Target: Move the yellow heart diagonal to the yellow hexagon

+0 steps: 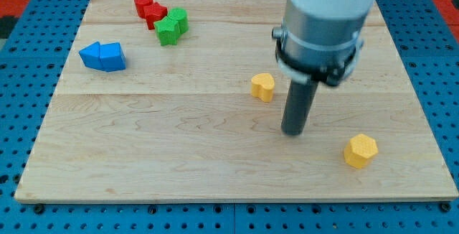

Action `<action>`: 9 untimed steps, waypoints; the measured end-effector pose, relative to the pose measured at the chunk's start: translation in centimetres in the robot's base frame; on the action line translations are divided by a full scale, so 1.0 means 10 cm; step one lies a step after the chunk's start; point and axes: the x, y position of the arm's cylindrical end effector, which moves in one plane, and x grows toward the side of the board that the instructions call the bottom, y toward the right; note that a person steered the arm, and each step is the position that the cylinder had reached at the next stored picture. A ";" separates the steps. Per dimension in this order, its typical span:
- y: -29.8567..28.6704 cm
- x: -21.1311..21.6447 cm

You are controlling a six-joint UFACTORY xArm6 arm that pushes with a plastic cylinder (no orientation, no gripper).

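Observation:
The yellow heart point(263, 87) lies on the wooden board point(143, 148) a little right of the middle. The yellow hexagon point(360, 151) lies toward the view's bottom right. My tip point(294, 131) rests on the board between them, below and to the right of the heart and to the left of the hexagon, touching neither. The arm's grey body comes down from the view's top right.
A blue block point(102, 56) lies at the view's left. A red block point(149, 8) and a green block point(172, 26) sit touching each other near the top left. Blue pegboard surrounds the board's edges.

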 end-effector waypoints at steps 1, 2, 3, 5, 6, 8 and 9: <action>0.28 -0.66; -0.64 -0.68; -0.81 -0.42; -1.79 -0.67; -1.64 -0.23; 0.04 -0.09; 0.27 -0.08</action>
